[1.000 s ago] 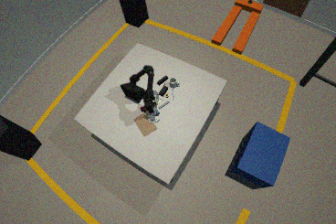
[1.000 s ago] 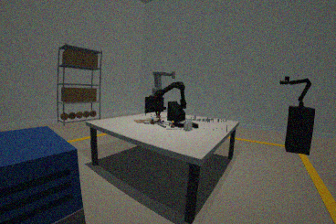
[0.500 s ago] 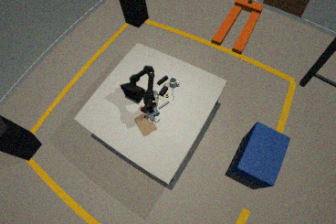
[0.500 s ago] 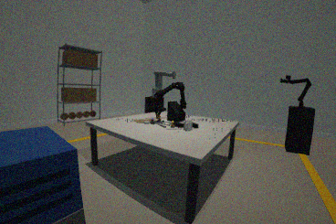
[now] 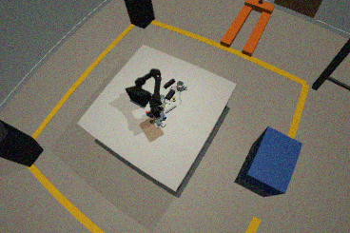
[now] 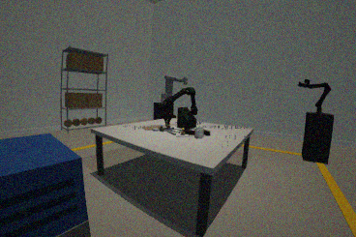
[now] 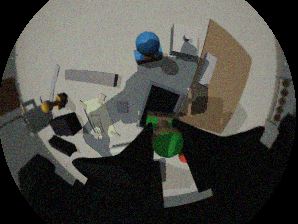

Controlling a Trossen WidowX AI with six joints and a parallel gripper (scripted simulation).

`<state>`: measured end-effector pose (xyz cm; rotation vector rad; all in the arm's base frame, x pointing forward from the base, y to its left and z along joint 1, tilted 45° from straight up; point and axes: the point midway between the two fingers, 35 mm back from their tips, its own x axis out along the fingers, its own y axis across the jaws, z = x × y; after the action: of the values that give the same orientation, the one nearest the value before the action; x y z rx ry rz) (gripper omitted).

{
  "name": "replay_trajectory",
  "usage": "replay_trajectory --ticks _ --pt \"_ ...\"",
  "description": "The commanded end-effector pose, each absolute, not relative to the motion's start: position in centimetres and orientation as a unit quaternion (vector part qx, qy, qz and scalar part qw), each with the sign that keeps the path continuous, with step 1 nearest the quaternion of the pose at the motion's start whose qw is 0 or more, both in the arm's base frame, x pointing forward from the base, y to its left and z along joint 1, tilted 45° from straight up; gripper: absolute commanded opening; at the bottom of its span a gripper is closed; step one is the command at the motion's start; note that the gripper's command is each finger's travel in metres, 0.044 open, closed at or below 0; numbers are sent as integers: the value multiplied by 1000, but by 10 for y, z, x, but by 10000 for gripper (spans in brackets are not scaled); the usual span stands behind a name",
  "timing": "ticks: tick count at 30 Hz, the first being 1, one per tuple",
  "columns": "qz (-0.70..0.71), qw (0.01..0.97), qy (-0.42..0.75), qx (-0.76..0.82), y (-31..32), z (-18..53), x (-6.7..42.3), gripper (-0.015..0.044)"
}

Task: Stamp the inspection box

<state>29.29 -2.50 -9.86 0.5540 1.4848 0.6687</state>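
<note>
My gripper (image 5: pixel 154 114) (image 7: pixel 162 124) is shut on a green stamp with a round knob (image 7: pixel 168 144). The stamp is seen from above in the wrist view, beside the near edge of the black ink pad (image 7: pixel 163 99); whether it touches the pad cannot be told. A blue-knobbed stamp (image 7: pixel 147 43) stands beyond the pad. A red spot (image 7: pixel 183 158), perhaps another stamp's knob, shows beside the green knob. A pale piece (image 7: pixel 208 69) lies at the brown board's edge; whether it is the card is unclear. No inspection box or print can be made out.
The brown board (image 5: pixel 151 130) (image 7: pixel 232 75) lies right of the pad in the wrist view. A grey bar (image 7: pixel 90 77), a yellow-and-black item (image 7: pixel 55 102), black blocks (image 7: pixel 66 124) and a grey mug (image 5: pixel 180 85) (image 6: pixel 199 133) also stand or lie on the white table (image 5: pixel 185 161) (image 6: pixel 160 141).
</note>
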Motion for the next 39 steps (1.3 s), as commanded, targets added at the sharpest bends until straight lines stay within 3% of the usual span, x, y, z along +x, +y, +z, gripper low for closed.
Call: replay_trajectory --ticks 1,39 --pt "295 651 654 249 -22 -101 292 0" --pt "297 652 653 246 -9 -114 290 0"
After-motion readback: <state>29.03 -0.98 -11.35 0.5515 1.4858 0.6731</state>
